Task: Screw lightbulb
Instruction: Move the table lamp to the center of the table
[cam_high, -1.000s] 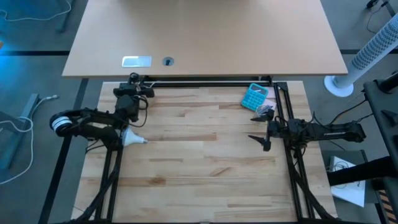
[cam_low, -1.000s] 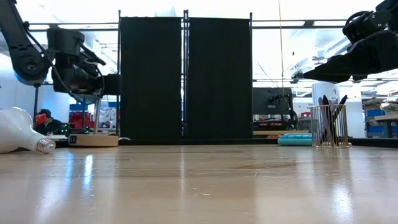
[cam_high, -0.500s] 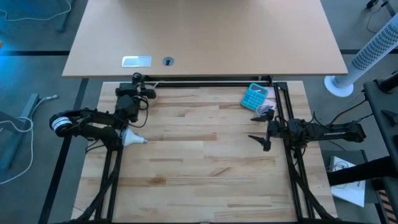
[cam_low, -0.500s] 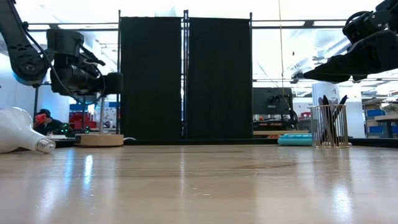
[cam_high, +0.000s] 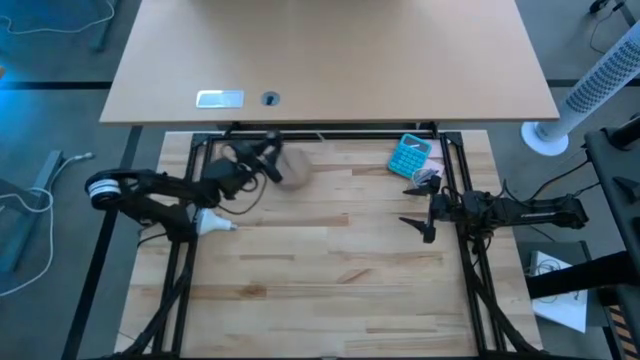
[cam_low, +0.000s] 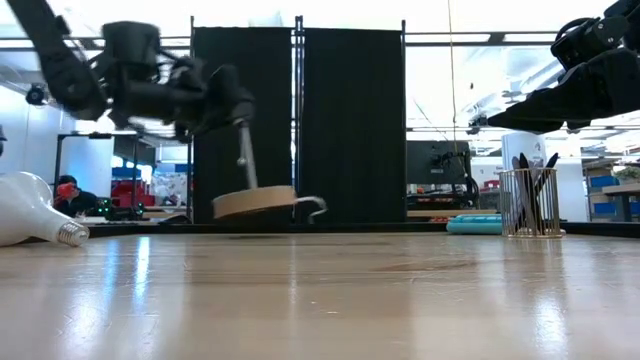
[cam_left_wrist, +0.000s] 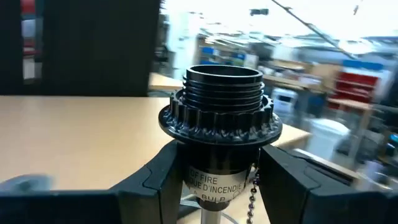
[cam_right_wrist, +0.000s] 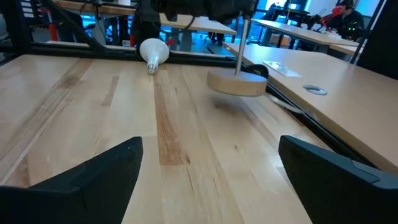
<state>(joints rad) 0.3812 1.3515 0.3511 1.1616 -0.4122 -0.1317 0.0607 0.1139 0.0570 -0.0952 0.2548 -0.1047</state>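
Gripping the black lamp socket (cam_left_wrist: 217, 118), the left tool (cam_high: 262, 165) lifts its wooden base (cam_low: 255, 202) off the desk (cam_high: 320, 260); the lightbulb (cam_high: 208, 223) lies nearby, the right tool (cam_high: 415, 222) gaping.

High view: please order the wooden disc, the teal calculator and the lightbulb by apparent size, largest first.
1. teal calculator
2. wooden disc, blurred and lifted nearer the camera, so only roughly comparable with the calculator
3. lightbulb, smallest
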